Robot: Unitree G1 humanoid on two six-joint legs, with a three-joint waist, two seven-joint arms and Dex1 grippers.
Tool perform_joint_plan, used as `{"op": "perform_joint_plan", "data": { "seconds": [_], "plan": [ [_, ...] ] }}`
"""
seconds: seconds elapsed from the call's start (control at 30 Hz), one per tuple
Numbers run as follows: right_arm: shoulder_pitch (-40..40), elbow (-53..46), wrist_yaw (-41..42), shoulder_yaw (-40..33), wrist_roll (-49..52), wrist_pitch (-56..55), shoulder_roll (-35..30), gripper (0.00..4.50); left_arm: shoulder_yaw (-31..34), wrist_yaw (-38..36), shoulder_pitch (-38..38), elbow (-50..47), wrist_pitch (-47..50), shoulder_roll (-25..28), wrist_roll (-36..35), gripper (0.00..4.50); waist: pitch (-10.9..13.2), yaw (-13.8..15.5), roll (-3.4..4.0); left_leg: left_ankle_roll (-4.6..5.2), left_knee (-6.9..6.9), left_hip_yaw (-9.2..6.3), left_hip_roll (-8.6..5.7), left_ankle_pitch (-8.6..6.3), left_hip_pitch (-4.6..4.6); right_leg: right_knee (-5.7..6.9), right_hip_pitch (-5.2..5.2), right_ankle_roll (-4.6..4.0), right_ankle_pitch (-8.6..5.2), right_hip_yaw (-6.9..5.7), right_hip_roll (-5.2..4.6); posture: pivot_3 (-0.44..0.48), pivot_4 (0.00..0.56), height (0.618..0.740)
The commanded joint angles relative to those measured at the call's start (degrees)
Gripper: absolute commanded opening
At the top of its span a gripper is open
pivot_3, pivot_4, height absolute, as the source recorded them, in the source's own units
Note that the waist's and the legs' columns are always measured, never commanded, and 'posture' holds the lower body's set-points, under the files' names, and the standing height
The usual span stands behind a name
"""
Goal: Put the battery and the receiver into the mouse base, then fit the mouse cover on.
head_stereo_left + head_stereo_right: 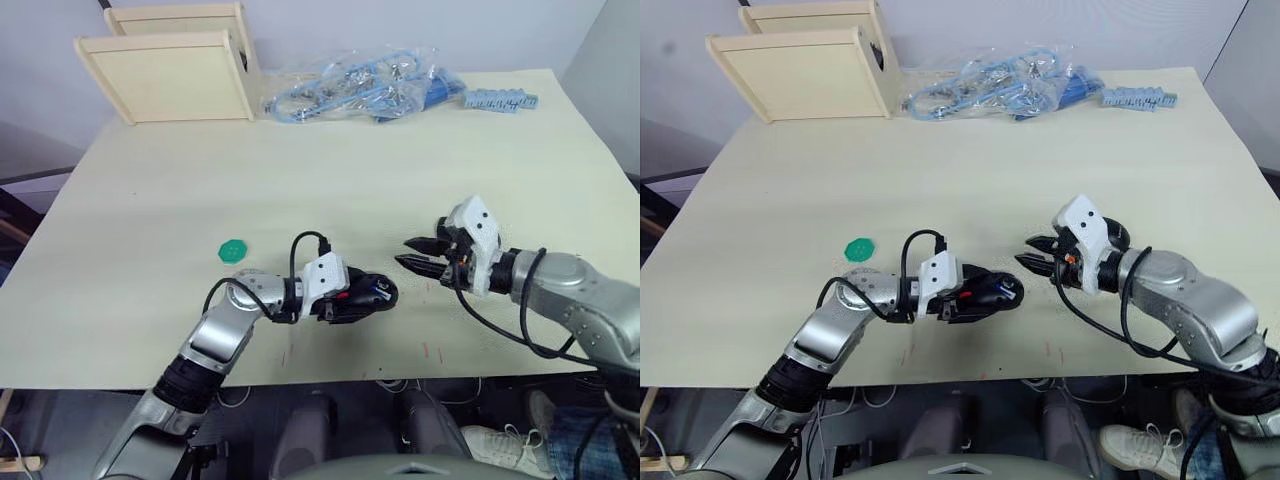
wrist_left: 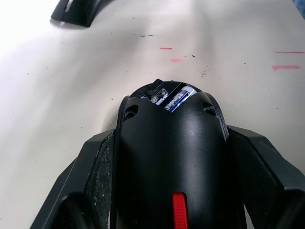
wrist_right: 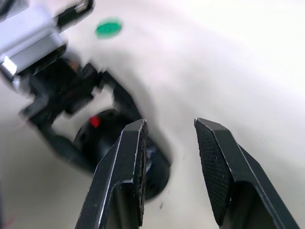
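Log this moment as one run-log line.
left hand: shut on mouse base | battery: seated in base | right hand: open, empty, beside base | cover: not yet fitted

A wide, pale cream table [image 1: 330,150] filled most of the scene. At its far left corner stood a light wooden box-like stand [image 1: 170,70] made of flat plywood panels. Just beside it, along the far edge, lay a crumpled clear plastic bag [image 1: 350,88] holding blue cables or tubing, and further right a small pale blue ridged strip [image 1: 500,99] rested flat on the tabletop. Nearer the front, left of centre, a small flat round green disc [image 1: 232,250] lay alone. A few short red marks [image 1: 431,352] were drawn near the front edge.
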Motion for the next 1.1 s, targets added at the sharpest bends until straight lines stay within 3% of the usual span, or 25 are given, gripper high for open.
{"op": "perform_joint_plan", "data": {
  "seconds": [0.03,0.17,1.1],
  "plan": [
    [3.79,-0.35,0.99,1.08,-4.41,-7.37,2.85,1.40,-0.91,0.43,1.72,1.97,-1.09,0.67,2.03,2.91,0.00,0.01,0.00,0.00,0.00,0.00,0.00,0.00,0.00,0.01,0.00,0.00,0.00,0.00,0.01,0.000,0.150,0.740],
    [6.35,-0.39,2.39,2.70,-7.84,-10.15,3.98,0.08,-0.81,0.39,2.07,2.69,-2.10,0.81,1.87,2.91,-0.01,0.07,0.01,-0.01,0.00,-0.01,0.01,0.00,0.01,0.03,0.00,0.00,0.00,0.03,0.00,0.000,0.150,0.740],
    [4.15,4.54,7.68,8.10,-16.39,-10.84,8.53,0.08,-0.11,-0.81,1.25,2.26,-0.55,1.32,1.01,2.91,-0.02,-0.07,0.02,-0.01,0.00,-0.01,0.01,0.00,0.17,0.08,0.08,-0.01,0.00,0.10,0.04,0.000,0.150,0.740]
  ]
}}
